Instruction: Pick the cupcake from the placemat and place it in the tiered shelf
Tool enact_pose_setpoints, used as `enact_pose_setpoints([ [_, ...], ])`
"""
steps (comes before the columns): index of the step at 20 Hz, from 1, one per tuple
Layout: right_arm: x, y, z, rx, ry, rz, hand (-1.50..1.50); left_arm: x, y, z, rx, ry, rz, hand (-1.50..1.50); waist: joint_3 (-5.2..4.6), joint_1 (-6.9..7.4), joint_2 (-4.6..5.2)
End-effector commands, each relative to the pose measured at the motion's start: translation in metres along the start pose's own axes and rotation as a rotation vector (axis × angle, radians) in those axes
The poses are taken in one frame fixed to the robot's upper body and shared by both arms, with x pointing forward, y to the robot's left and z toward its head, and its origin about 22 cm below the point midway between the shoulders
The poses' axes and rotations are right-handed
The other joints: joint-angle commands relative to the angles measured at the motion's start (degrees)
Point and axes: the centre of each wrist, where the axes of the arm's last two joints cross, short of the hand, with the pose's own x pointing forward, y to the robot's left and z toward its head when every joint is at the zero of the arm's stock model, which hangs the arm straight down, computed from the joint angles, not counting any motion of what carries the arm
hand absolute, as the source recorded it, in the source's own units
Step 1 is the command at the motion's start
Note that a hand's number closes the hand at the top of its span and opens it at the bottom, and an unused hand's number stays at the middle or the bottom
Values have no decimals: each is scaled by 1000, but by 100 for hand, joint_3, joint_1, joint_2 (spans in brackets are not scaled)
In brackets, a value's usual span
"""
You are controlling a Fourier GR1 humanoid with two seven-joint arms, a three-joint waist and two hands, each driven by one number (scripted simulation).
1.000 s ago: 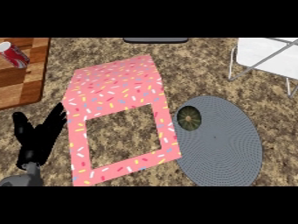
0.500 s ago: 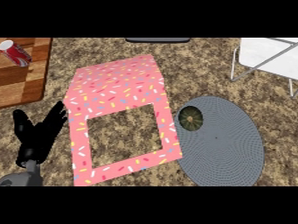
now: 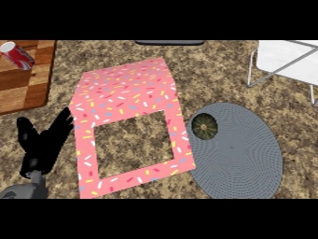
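Head view: cupcake [image 3: 204, 126] on placemat [image 3: 240, 154], well right of spread left hand [image 3: 44, 144]

Place: a kitchen.
Surface: speckled brown stone-look bench [image 3: 120, 56] filling the frame.
Upper left: checkered wooden cutting board [image 3: 10, 79] carrying a red-and-white drink can [image 3: 17, 55].
Lower right: round grey woven placemat [image 3: 240, 151].
Upper right: white wire-framed tiered shelf [image 3: 295, 63].
Centre: pink sprinkle-patterned sheet [image 3: 127, 93].

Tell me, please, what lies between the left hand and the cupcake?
In the head view, the pink sprinkled box stands between the left hand and the cupcake on the grey placemat.
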Motion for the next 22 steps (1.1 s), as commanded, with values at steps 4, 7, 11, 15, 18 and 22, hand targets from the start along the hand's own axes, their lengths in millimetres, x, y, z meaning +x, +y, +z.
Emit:
enact_pose_setpoints([
  [4, -39, 18, -26, 15, -2, 52, 150, -14, -16, -2, -6, 35, -5, 0, -19, -10, 24],
  [7, -45, 33, -31, 1, -13, 53, 150, -1, 12, -12, 12, 40, -2, 0, -21, -28, 29],
  [11, -43, 23, -43, -15, -10, 55, 150, -11, -9, -17, -8, 41, -2, 0, -22, 50, 71],
  [15, -45, 38, -47, -28, -16, 63, 150, -18, -17, -3, -7, 40, -15, 0, -19, 86, 60],
  [18, -63, 43, -50, -36, -34, 44, 150, -22, -19, -4, -14, 48, -7, 0, -18, 84, 68],
  [22, -72, 49, -52, -13, -67, 37, 150, -9, 4, 7, -21, 37, -19, 0, -15, 104, 49],
])
